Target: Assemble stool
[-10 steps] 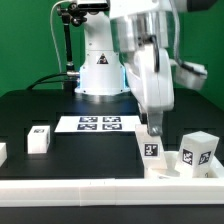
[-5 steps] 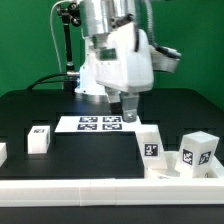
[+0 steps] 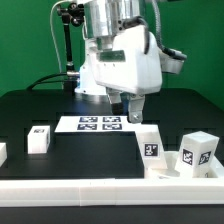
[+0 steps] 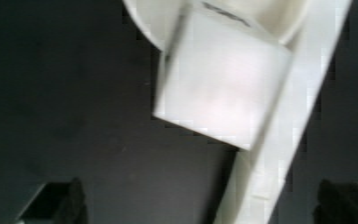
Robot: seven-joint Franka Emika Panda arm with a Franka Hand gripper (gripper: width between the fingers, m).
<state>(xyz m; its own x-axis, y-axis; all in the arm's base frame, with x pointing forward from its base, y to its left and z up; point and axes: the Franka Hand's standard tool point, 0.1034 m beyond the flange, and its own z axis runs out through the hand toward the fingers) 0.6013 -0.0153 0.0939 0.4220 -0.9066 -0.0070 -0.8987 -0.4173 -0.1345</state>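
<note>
My gripper hangs open above the black table, over the marker board's right end, with nothing between its fingers. A white leg block with a square tag stands slightly tilted at the exterior view's right, on the low white seat. To the right of that block is a second tagged leg block. A third leg block stands alone at the left. In the wrist view the dark fingers stand wide apart, near a white leg block.
A white rail runs along the table's front edge and hides the seat's lower part. A small white piece shows at the far left edge. The robot base and a black stand are behind the marker board.
The gripper has lifted off the tilted leg block at the right and moved up and to the exterior view's left. That block stays standing on the seat.
</note>
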